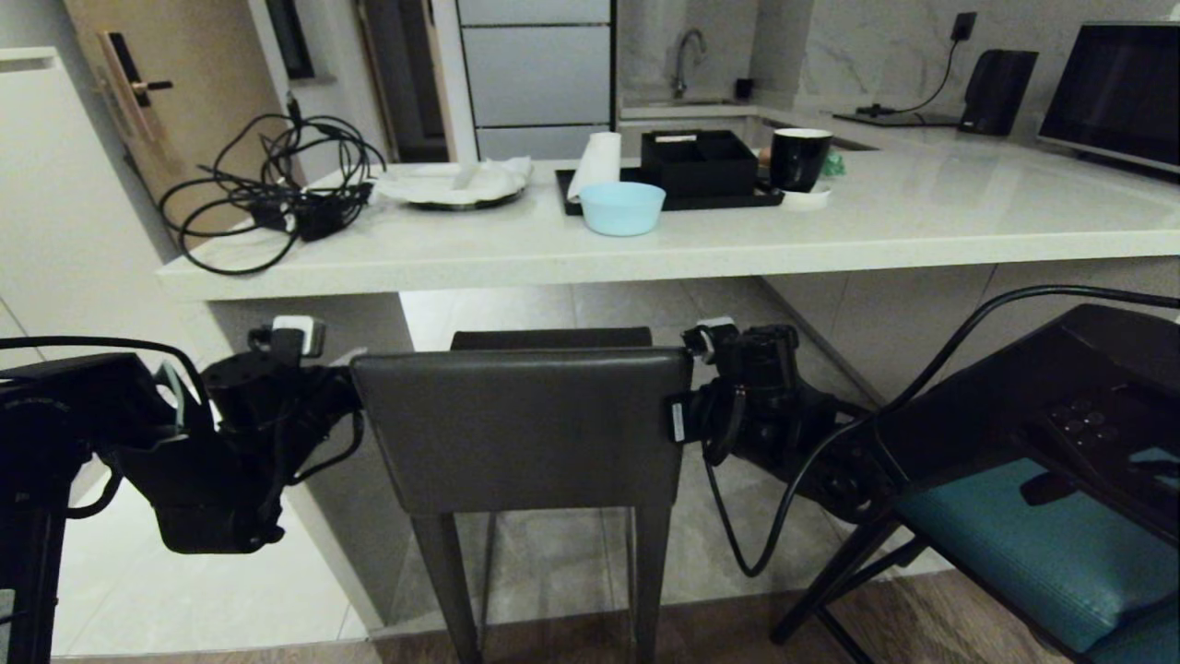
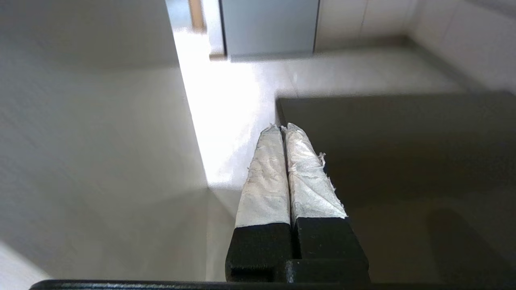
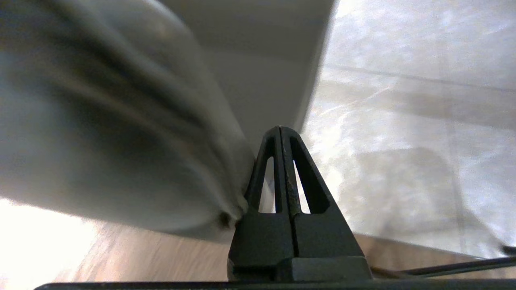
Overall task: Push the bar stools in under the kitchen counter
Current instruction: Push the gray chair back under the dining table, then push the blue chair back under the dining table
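The grey stool [image 1: 522, 426] stands in front of me, its back facing me, its seat [image 1: 550, 337] just at the edge of the desk [image 1: 645, 244], so I judge it is only partly under and the push is not finished. The teal stool [image 1: 1042, 544] is at my right, well out from the desk, not pushed yet.

My left hand [image 2: 282, 129] is closed, fingers [image 2: 266, 173] pressed together w/ nothing between them; it sits at the left edge of the stool's back. My right hand [image 3: 281, 129] is also closed and empty, right beside the right edge of the same back; in the right wrist view the grey leather is almost touching the finger base.

What could go wrong, in my opinion:
- Both hands only flank the back, they do not grip. If one side pushes more than the other, the stool can turn and a leg [image 1: 452, 581] may catch on the white side panel [image 1: 355, 480] at the left, which is near.
- The push point is high on a tall stool, so a leg that sticks on the floor could make it tip fwd instead of slide.
- The back looks about as high as the underside of the slab; I cannot tell if it clears. If not, it hits the edge and things on top, e.g. the blue bowl [image 1: 621, 207], may shake.
- My right arm cable [image 1: 784, 516] hangs near the teal stool's frame and could snag.
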Controlling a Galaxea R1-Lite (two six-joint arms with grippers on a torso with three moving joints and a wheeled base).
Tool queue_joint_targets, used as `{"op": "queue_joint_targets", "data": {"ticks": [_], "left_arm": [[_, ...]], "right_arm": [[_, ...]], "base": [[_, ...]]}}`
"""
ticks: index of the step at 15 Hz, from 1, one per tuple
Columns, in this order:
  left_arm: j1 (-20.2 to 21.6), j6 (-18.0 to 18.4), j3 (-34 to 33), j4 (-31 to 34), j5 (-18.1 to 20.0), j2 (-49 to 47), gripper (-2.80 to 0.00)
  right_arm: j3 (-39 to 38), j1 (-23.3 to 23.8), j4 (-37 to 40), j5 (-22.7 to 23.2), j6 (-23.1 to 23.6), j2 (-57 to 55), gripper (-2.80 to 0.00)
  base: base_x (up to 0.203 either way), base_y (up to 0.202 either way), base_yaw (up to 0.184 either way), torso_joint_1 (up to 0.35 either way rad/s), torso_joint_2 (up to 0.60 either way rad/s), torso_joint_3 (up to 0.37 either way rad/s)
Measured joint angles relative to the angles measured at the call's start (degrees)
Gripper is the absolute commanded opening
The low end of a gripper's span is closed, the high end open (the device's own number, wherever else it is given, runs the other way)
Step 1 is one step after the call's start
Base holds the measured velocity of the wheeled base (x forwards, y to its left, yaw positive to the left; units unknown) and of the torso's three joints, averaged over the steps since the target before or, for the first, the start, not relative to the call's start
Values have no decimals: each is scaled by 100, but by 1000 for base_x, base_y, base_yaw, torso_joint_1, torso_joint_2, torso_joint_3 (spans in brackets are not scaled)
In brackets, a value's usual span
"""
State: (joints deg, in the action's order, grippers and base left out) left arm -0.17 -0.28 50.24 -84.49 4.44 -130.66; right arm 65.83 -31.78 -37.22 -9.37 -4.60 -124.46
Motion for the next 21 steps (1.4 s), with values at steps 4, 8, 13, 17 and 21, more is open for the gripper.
{"op": "queue_joint_targets", "data": {"ticks": [4,8,13,17,21], "left_arm": [[638,9,-109,43,-28,252,-280],[1030,-37,-975,80,87,865,-280],[936,-329,-2424,361,630,2563,-280],[322,-489,-2957,1420,650,4490,-280],[-13,-532,-2809,3646,653,6975,-280]], "right_arm": [[-163,334,-72,-45,0,393,-280],[-397,721,5,-66,-42,1001,-280],[-1284,766,640,-90,-245,2716,-280],[-2121,773,1030,-346,55,4568,-280],[-2650,1624,1455,-493,777,6537,-280]], "base": [[0,0,0,0,0,0],[0,0,0,0,0,0],[0,0,0,0,0,0],[0,0,0,0,0,0],[0,0,0,0,0,0]]}}
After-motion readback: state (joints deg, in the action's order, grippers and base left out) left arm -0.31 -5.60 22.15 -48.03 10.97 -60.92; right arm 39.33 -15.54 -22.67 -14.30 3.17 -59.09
